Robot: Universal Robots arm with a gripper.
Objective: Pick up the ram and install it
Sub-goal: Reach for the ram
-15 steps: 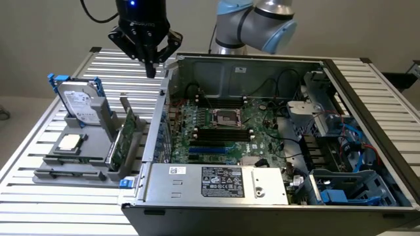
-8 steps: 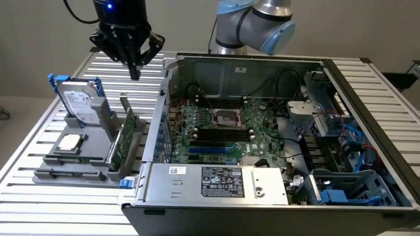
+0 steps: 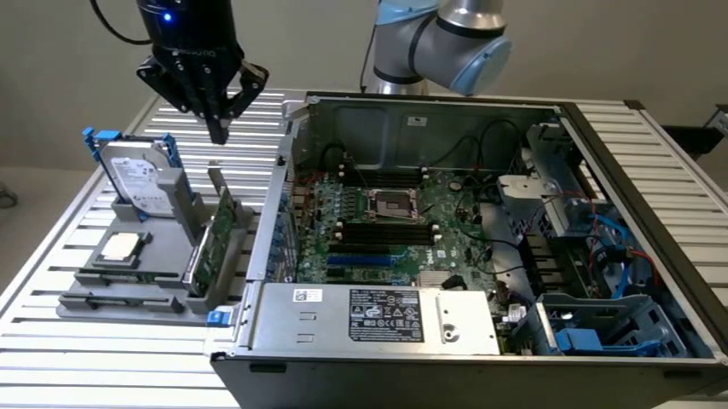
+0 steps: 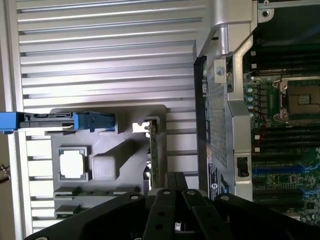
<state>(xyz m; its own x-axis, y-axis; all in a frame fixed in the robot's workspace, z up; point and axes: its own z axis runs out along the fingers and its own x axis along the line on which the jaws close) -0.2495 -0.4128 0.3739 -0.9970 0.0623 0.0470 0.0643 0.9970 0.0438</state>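
Tool [image 3: 218, 129] hangs with its fingers pressed together on nothing, above the gray holder [image 3: 170, 256] on the counter [image 3: 68, 358]. Almost straight beneath its tip a green card [image 3: 223, 228] stands on edge. The ram [image 3: 128, 277] (a thin green stick) stands on edge in a holder slot, lower than the tool and to the exterior view's left of it, in front of the processor [image 3: 119, 247]. An open case [image 3: 432, 128] sits to the exterior view's right of the tool.
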